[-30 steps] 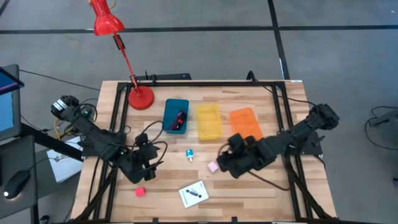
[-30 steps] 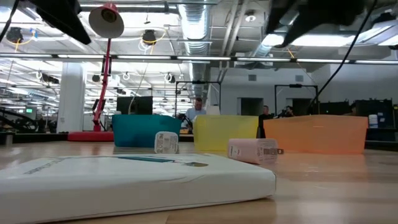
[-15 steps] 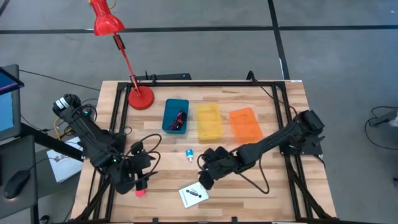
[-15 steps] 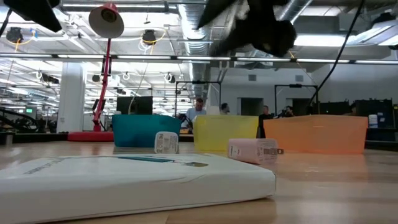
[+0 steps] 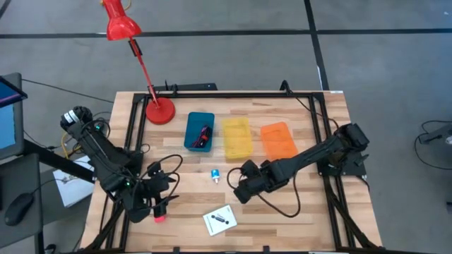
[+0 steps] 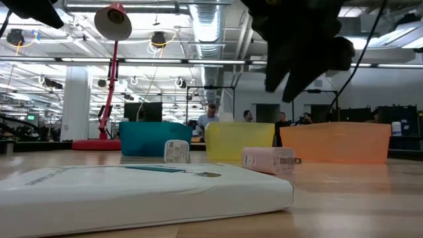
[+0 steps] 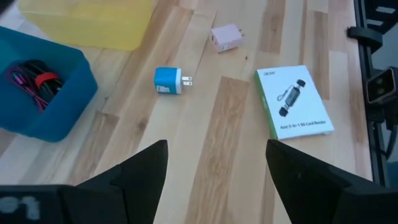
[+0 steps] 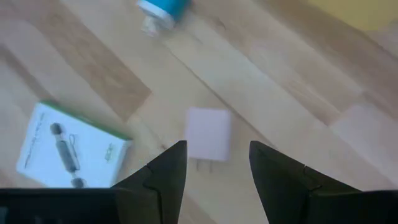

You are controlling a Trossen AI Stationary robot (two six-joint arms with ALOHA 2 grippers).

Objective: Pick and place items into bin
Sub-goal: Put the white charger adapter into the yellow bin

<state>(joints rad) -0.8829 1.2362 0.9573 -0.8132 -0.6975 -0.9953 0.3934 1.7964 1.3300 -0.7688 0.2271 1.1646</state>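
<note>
My left gripper point(image 5: 159, 209) hovers open beside the small red block point(image 5: 159, 218) near the table's near-left corner; the block is out of its wrist view point(image 7: 214, 180). My right gripper point(image 5: 245, 189) hangs open over the pink block point(image 8: 208, 142), well above it in the low view point(image 6: 301, 56). The pink block point(image 6: 268, 160) lies flat on the wood. A light-blue plug block point(image 5: 215, 175) lies left of it. The white card box with a black mark point(image 5: 220, 221) lies flat near the near edge. The blue bin point(image 5: 200, 131) holds a dark red cord point(image 7: 34, 84).
A yellow bin point(image 5: 236, 137) and an orange bin point(image 5: 278, 141) stand right of the blue one. A red desk lamp point(image 5: 159, 110) stands at the far-left corner. Black frame rails point(image 5: 321, 120) run along the table's sides. Bare wood lies between the bins and the loose items.
My left gripper has moved toward the near edge and to the red block. My right gripper has swung toward the table's left, from beside the orange bin to over the pink block, overshooting and then coming back a little to the right. The items have stayed put.
</note>
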